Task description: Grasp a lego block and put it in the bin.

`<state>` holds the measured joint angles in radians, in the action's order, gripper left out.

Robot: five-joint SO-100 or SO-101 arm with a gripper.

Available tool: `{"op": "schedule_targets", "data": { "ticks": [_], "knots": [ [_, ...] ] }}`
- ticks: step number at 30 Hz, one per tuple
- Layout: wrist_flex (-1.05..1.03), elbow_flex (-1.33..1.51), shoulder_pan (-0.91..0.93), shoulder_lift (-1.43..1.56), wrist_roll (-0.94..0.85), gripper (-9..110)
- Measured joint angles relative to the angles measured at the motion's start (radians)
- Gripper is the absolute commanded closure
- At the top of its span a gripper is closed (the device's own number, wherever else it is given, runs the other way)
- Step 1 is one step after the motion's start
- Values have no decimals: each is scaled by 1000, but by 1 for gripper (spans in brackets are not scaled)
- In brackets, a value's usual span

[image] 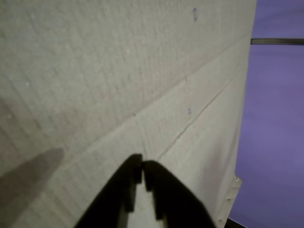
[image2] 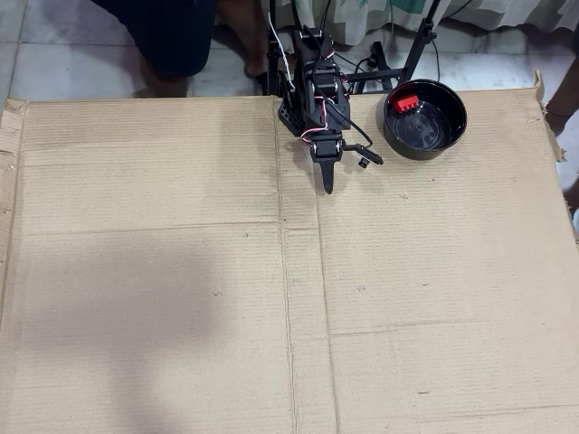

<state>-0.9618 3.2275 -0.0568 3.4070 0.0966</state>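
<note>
Gripper [image: 142,164] fills bottom of wrist view, dark fingers pressed together at tips, nothing between them; bare cardboard sheet [image: 118,71] beyond, w/ creases running diagonally, and purple background past its right edge. Overhead view: same gripper [image2: 327,187] points down over cardboard [image2: 163,271] near arm base, empty. Farther back & to right in that view, the bin [image2: 455,134] sits on cardboard, well apart from gripper. Lego block [image2: 404,102] lies inside bin, against far-left wall. No other block visible on sheet. Judgement: drop appears done, task looks essentially complete; arm seems parked, nothing obvious left. No brands, labels or legible writing in either view
</note>
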Motion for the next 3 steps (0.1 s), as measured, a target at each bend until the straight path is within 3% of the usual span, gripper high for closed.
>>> {"op": "schedule_targets", "data": {
  "ticks": [3],
  "knots": [
    [0,0,0,0,0,101]
  ]
}}
